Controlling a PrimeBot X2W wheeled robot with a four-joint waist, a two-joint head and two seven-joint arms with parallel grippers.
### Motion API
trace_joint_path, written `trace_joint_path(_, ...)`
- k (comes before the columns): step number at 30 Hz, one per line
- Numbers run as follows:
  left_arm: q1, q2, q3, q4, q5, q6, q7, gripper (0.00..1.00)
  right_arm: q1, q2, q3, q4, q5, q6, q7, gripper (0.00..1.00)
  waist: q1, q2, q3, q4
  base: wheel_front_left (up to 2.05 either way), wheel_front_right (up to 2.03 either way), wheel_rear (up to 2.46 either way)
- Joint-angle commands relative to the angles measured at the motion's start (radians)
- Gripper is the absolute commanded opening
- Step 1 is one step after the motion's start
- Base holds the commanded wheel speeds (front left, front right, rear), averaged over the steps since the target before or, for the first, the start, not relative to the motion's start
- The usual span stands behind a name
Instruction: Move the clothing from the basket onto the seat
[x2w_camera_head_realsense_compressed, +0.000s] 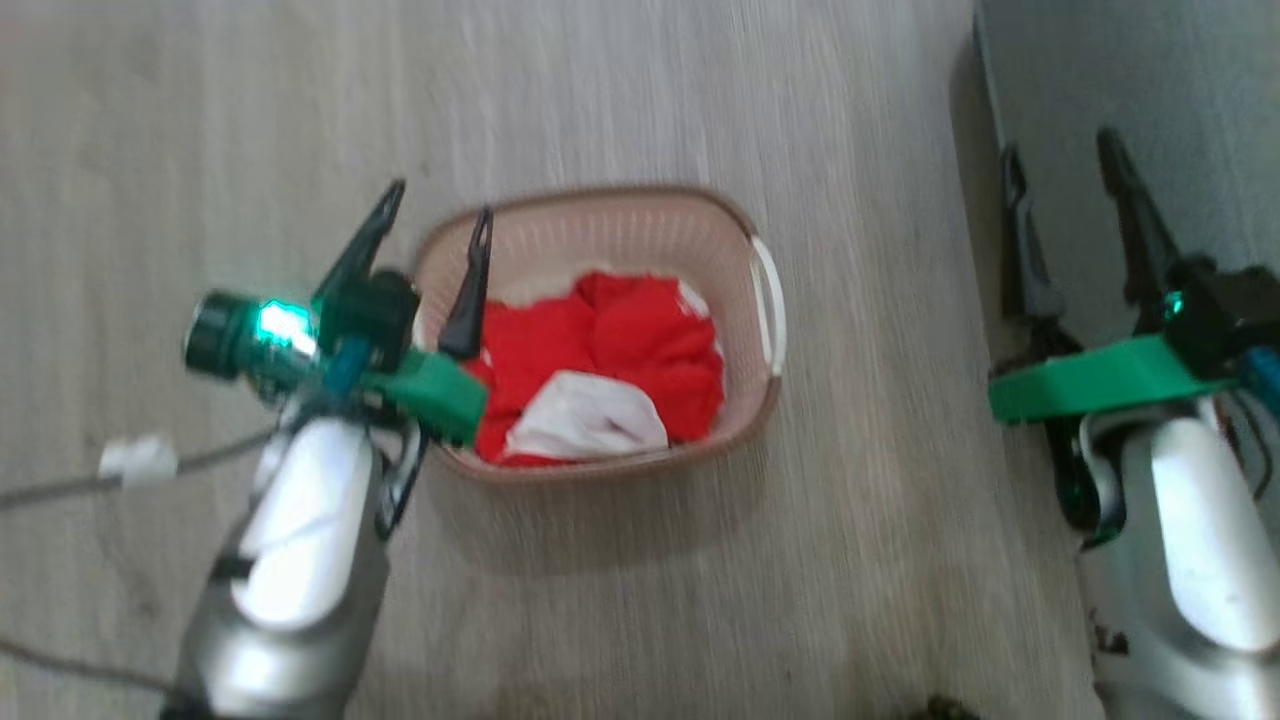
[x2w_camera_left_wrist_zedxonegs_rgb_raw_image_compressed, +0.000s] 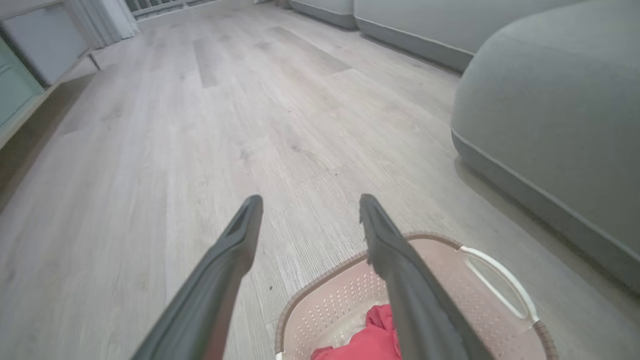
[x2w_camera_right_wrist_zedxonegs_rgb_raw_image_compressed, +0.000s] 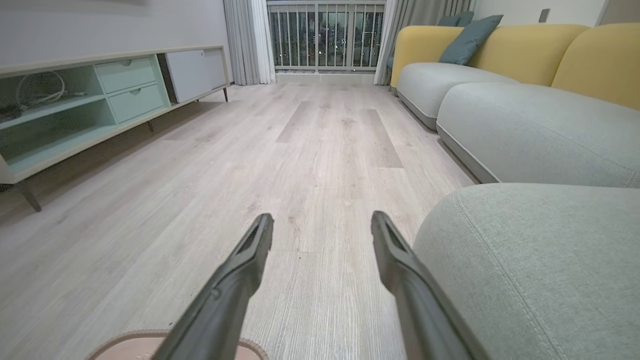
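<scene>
On pale wood floor, basket w/ clothing, seat right, both jaws wide.

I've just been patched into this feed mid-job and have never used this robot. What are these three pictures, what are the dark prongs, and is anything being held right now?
The pictures come from three cameras on one two-armed robot. The head view looks down at the floor. There the left gripper hangs over the basket's left edge, and the right gripper hangs near the seat. The dark prongs are each gripper's two fingers.

The other two cameras sit on the wrists and look along those fingers: the left gripper and the right gripper.

The basket stands on the wooden floor and holds the clothing, red with a white part. Both grippers are open and hold nothing.
</scene>
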Motion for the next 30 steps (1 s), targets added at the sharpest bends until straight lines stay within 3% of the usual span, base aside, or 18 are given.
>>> trace_joint_path(1,-0.054,0.027,0.015,0.008,0.018,-0.005,-0.01,1.0,-0.015,0.009,0.021,-0.037,0.007,0.0,-0.009,1.0,-0.0004,0.0,0.149,-0.079,0.0,0.0,0.0)
trace_joint_path(5,-0.191,0.032,-0.027,0.199,0.059,-0.021,0.024,1.0,-0.058,0.011,0.032,-0.049,0.027,0.0,-0.009,1.0,-0.0004,0.0,0.23,-0.123,0.0,0.0,0.0)
trace_joint_path(14,-0.435,0.023,-0.12,0.548,0.097,-0.09,0.284,1.0,-0.095,0.011,0.059,-0.073,0.091,0.0,-0.009,1.0,-0.0004,0.0,0.341,-0.202,0.0,0.0,0.0)
trace_joint_path(21,-0.522,0.011,-0.186,0.698,0.096,-0.108,0.379,1.0,-0.102,0.011,0.083,-0.068,0.129,0.0,-0.009,1.0,-0.0004,0.0,0.371,-0.241,0.0,0.0,0.0)
trace_joint_path(30,-0.573,0.036,-0.228,0.831,0.062,-0.112,0.449,1.0,-0.115,0.011,0.107,-0.077,0.159,0.0,-0.009,1.0,-0.0004,0.0,0.439,-0.281,0.0,0.0,0.0)
